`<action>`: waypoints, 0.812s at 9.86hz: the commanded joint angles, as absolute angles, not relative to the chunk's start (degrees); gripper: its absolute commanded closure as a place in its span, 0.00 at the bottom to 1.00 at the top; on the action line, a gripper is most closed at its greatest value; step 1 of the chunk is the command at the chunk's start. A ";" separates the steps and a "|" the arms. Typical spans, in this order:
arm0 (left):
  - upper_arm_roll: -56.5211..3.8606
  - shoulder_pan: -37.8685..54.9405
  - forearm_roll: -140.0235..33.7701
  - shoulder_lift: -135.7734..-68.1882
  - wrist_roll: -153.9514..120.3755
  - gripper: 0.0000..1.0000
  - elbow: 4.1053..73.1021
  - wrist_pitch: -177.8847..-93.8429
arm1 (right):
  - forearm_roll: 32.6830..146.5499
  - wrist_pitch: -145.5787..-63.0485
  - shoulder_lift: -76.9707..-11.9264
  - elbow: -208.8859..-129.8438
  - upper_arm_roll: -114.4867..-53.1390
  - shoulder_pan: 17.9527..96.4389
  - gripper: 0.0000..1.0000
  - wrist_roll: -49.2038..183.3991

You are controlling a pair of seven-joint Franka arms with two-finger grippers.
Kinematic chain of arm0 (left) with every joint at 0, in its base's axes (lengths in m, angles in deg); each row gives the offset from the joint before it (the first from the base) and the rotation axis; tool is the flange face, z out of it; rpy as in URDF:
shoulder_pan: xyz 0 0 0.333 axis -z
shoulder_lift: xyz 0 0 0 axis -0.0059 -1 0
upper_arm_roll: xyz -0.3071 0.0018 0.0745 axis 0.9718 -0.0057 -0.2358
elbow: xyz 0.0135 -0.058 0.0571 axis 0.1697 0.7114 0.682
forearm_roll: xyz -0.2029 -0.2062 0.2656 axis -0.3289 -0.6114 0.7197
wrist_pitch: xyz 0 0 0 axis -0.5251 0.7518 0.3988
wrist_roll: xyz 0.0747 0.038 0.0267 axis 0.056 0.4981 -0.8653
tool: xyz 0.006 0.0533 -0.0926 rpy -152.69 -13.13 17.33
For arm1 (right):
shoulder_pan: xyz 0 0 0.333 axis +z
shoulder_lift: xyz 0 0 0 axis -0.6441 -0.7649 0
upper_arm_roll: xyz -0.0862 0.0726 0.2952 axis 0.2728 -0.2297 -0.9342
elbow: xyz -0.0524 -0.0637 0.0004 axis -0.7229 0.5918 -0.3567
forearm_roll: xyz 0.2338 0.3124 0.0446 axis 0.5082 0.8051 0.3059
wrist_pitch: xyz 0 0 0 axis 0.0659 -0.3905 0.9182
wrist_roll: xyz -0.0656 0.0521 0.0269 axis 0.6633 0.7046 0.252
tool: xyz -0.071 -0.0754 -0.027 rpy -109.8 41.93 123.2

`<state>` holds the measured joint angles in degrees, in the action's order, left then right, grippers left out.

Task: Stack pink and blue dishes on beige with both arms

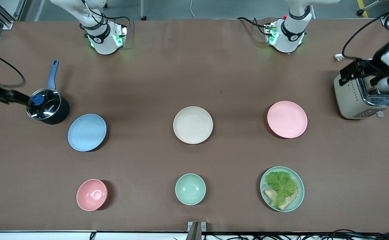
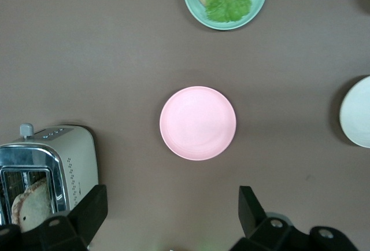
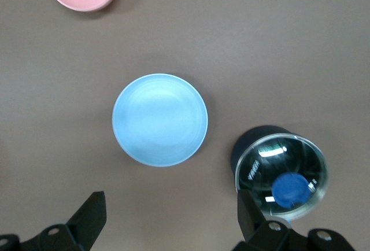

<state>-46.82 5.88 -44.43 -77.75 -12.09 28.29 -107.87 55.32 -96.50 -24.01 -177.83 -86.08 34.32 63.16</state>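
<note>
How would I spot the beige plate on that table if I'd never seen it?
Find the brown table and go to its middle. The beige plate lies between the blue plate and pink plate, with the small green bowl nearer the front camera. It is the only cream-colored dish, shallow and empty.

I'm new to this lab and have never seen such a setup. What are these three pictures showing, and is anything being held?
Two white robot arms stand at a brown table. One picture looks down from a high camera facing them; the other two come from cameras on each arm's wrist. The left gripper hangs over the table beside the toaster, looking down on the pink plate. The right gripper hangs by the lidded pot, above the blue plate. Both have their jaws open and hold nothing. The beige plate lies between the two plates. Nearer the front camera sit a pink bowl, a green bowl and a green plate with lettuce and bread.
</note>
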 commanded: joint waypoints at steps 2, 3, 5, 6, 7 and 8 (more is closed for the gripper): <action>-53.16 6.08 -50.25 -79.60 -1.42 0.00 43.69 -123.75 | 60.58 -110.57 -31.85 -187.06 -86.01 33.08 0.00 72.30; -54.75 6.08 -52.72 -80.74 3.41 0.00 48.01 -128.95 | 64.33 -112.51 -34.93 -186.97 -85.92 31.33 0.00 77.92; -55.47 5.99 -55.29 -85.65 11.16 0.00 54.70 -138.19 | 70.59 -115.59 -39.77 -186.97 -85.14 29.38 0.00 87.34; -55.47 6.08 -55.82 -90.11 14.59 0.00 54.99 -139.54 | 73.22 -117.43 -42.06 -186.97 -85.04 28.59 0.00 91.90; -55.47 5.99 -55.91 -92.77 16.02 0.00 54.91 -141.12 | 77.16 -117.63 -43.91 -186.89 -85.04 27.89 0.01 95.52; -55.47 5.99 -55.91 -95.67 17.16 0.00 54.99 -143.92 | 80.42 -117.89 -45.40 -186.80 -84.52 27.97 0.05 98.60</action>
